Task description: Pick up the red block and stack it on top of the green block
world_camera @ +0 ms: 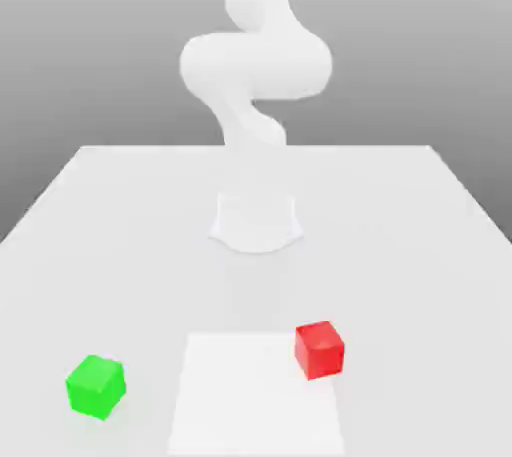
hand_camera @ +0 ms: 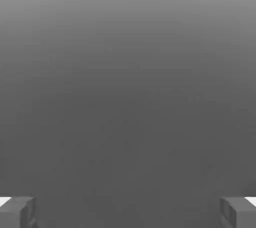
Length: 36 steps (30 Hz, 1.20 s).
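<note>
Two blocks on table (world_camera: 420, 205), well apart: green block (world_camera: 96, 385) nearest, toward exterior view's left; red block (world_camera: 320, 349) toward right, on pale square (world_camera: 255, 395). Beyond, arm (world_camera: 255, 65) upright. Gripper (hand_camera: 128, 212) spread wide, holding nothing.

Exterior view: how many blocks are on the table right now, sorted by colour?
Red block: 1
Green block: 1
Total: 2 blocks, apart on the table, red toward the exterior view's right, green toward its left.
</note>
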{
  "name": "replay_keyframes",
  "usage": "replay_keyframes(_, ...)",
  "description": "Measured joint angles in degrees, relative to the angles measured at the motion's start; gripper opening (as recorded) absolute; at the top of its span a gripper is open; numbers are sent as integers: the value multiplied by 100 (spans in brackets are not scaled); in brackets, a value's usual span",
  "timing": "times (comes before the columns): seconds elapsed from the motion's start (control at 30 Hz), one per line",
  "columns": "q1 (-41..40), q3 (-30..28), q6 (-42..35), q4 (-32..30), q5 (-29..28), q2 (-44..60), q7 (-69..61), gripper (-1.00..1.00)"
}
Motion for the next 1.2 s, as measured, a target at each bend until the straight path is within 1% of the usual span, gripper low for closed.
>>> replay_keyframes(0.4,247,461,1602,-1681,-217,2534,-113,0)
replay_keyframes(0.5,396,500,2047,-2134,-165,3233,-225,0)
replay_keyframes(0.6,561,582,2472,-2540,32,3868,-434,0)
replay_keyframes(0.73,596,511,3130,-2555,-144,4678,-317,0)
replay_keyframes(0.83,788,264,3655,-2477,-378,5297,-151,0)
replay_keyframes(0.87,846,197,3772,-2460,-413,5431,-129,-100)
replay_keyframes(1.07,868,165,3827,-2451,-458,5497,-92,-100)
replay_keyframes(1.2,780,323,3343,-2529,-188,4925,-282,-100)
